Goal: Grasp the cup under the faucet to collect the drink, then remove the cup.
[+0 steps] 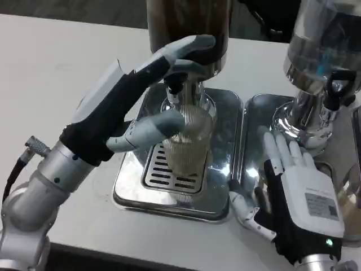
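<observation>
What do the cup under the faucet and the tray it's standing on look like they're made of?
The cup looks like clear ribbed glass or hard plastic: you see through it, and fine vertical ridges run down its wall. The tray looks like polished stainless steel: its mirror-bright silver rim reflects the surroundings, and a slotted metal grate sits in its middle.

A: Cup [189,144]?
B: Clear ribbed glass, upright, on the slotted grate of the steel drip tray [223,141], directly under the faucet [175,84]. No drink inside.
A: Faucet?
B: Dark spout with a metal collar, sticking out from the base of the dark-liquid dispenser [189,22], just above the cup's rim.
</observation>
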{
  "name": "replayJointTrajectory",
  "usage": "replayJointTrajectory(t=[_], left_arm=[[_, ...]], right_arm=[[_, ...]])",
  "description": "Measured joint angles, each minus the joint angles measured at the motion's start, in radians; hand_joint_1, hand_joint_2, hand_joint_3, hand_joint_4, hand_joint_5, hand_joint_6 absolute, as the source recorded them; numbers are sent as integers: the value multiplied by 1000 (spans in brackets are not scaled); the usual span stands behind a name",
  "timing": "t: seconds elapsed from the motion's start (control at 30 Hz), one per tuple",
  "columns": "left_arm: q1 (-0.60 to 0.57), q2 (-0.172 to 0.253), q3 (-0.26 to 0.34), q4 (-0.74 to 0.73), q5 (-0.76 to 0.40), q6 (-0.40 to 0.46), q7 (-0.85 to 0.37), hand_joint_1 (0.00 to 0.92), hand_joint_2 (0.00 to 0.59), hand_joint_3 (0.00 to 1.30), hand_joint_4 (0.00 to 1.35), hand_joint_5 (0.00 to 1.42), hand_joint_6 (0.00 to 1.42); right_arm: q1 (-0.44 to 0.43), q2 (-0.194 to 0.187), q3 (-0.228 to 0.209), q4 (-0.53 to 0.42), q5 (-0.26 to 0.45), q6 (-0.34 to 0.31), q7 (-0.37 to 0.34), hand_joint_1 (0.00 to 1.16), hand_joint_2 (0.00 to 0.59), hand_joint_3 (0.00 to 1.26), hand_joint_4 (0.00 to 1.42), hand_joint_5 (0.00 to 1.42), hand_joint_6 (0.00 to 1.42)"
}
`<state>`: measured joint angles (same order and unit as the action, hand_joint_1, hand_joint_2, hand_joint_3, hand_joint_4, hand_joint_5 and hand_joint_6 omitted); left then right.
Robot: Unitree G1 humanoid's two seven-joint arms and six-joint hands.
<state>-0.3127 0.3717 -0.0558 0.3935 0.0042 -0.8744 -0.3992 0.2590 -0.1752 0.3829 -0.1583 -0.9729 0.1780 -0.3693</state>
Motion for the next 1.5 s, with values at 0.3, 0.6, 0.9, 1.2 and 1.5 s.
replayJointTrajectory(t=[0.3, 0.6, 0.9, 1.2, 1.5], left_arm=[[3, 4, -2, -4, 9, -1, 14, 0, 105, 192, 124, 323, 266], [4, 4, -6, -7, 9, -1, 15, 0, 105, 156, 124, 321, 270], [4, 5, -7, -7, 24, -2, 27, 0, 106, 164, 122, 318, 272], [4, 6, -7, -11, 28, -2, 29, 0, 106, 173, 122, 318, 274], [3, 7, -6, -12, 27, -1, 29, 0, 106, 182, 124, 318, 275]], right_arm=[[-11, -7, -32, 4, 146, -80, 18, 246, 380, 0, 0, 0, 23], [-80, -14, -102, 96, 449, -250, 140, 441, 295, 0, 0, 0, 34], [-182, -15, -119, 189, 504, -283, 199, 529, 260, 0, 0, 0, 0], [-263, 10, -124, 302, 520, -293, 206, 555, 231, 0, 0, 0, 0], [-333, 25, -128, 388, 555, -332, 217, 561, 225, 0, 0, 0, 0]])
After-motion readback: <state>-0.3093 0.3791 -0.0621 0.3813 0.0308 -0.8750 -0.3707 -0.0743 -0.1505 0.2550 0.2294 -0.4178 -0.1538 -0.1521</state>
